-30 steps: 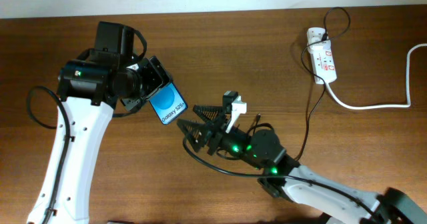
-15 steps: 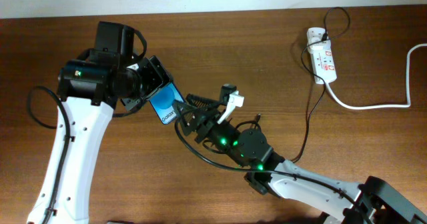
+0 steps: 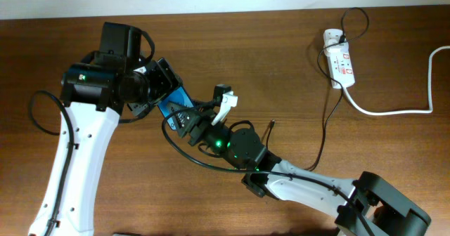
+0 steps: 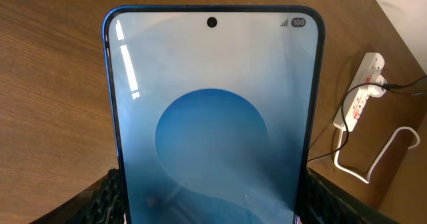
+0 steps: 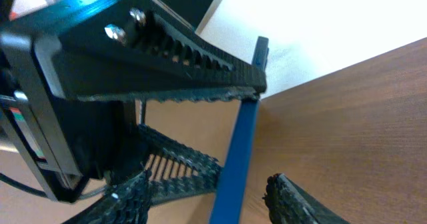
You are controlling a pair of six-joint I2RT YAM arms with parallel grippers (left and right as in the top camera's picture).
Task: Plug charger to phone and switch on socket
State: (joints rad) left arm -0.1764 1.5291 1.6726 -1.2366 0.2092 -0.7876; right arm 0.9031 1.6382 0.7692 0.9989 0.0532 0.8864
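Note:
My left gripper (image 3: 163, 88) is shut on the phone (image 3: 171, 107) and holds it tilted above the table. In the left wrist view the phone's blue screen (image 4: 213, 117) fills the frame between my fingers (image 4: 213, 214). My right gripper (image 3: 184, 118) is open at the phone's lower end. In the right wrist view the phone's blue edge (image 5: 240, 151) stands between its two fingers (image 5: 207, 197) with gaps on both sides. The charger, a thin black cable, lies on the table with its tip (image 3: 271, 126) free, to the right of the right gripper. The white socket (image 3: 339, 59) lies at the far right.
The thick white cord (image 3: 394, 111) runs from the socket to the right edge. The socket (image 4: 360, 94) and its cord (image 4: 387, 151) also show in the left wrist view. The charger cable (image 3: 327, 116) loops down from the socket.
My right arm has swung left, from the table's middle up to the phone, and its open fingers now straddle the phone's lower end. The left arm and phone have stayed still.

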